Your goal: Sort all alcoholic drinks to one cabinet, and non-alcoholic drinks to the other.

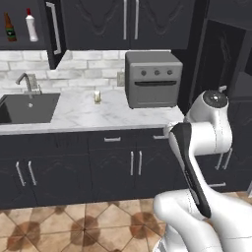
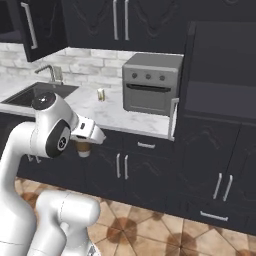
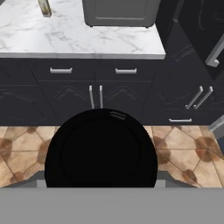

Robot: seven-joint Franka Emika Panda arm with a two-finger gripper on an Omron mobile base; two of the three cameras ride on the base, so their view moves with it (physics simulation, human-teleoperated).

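**kitchen_lurker:** where's everything sitting right now? go left to right pls

**panda_arm:** Far left, the tall-door cabinet (image 1: 53,29) with the long silver handle is open, and the beer bottle (image 1: 9,27) and the white bottle (image 1: 31,25) with the red cap stand side by side on its shelf. So the booze looks sorted. Below that is the sink (image 1: 27,107), then the little cream carton (image 1: 97,96) alone on the marble table (image 1: 78,115), near the toaster oven (image 1: 152,78) but not touching it. Then me: I've got the paper coffee cup (image 2: 83,147) in my jaws (image 2: 85,141), out over the floor in front of the drawers. From the hand view its black lid (image 3: 100,151) blocks most of what's below me. On the right is the other cabinet (image 2: 220,75), door swung open, grey interior.

**kitchen_lurker:** what could go sideways?

**panda_arm:** My guess: I'm gripping the cup up near the lid, and paper is soft, so a fast swing right could tilt it or let it slip onto the tiles. That open door edge (image 2: 173,119) juts out between me and the cabinet too, so I could clip it.
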